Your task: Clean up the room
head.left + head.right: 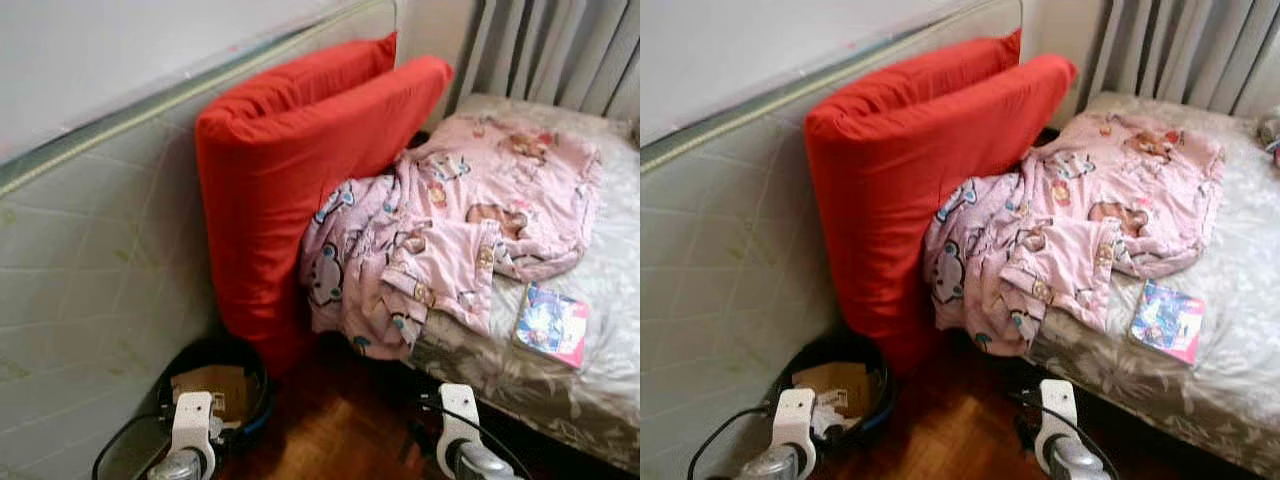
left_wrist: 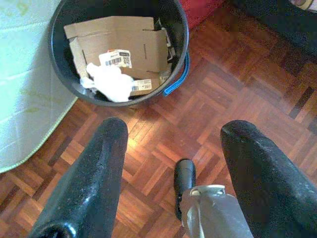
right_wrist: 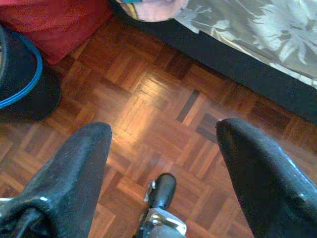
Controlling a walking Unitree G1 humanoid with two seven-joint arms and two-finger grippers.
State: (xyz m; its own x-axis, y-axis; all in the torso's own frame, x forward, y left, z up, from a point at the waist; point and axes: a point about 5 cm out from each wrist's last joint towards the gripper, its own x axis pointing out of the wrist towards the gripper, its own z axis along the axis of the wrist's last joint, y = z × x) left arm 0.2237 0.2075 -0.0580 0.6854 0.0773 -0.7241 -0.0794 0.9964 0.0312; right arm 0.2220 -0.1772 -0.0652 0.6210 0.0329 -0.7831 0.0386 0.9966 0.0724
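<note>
Left tool (image 2: 171,173) spread wide with nothing between its black fingers (image 2: 84,188), hanging over the parquet floor (image 2: 237,89) just short of a black bin (image 2: 181,29). Right tool (image 3: 163,173) likewise wide open and holding nothing, above bare parquet between the bin's side and the dark base of the bed (image 1: 590,300). Inside the bin — flattened cardboard (image 2: 129,39) bearing barcode labels, with crumpled white paper (image 2: 111,84) on top; a blue band along part of the rim. Bin standing on the floor at the foot of a large red cushion (image 1: 280,170), folded over and leaning upright against a pale quilted mattress (image 1: 90,260) propped on its edge along the wall. Pink cartoon-print blanket (image 1: 450,230) heaped on the bed, one side pressed against the red cushion and a fold spilling over the bed's edge toward the floor. Colourful booklet (image 1: 552,325) lying flat on the grey floral bedcover near the blanket's lower hem. Grey curtains (image 1: 560,50) hanging behind the head of the bed.
</note>
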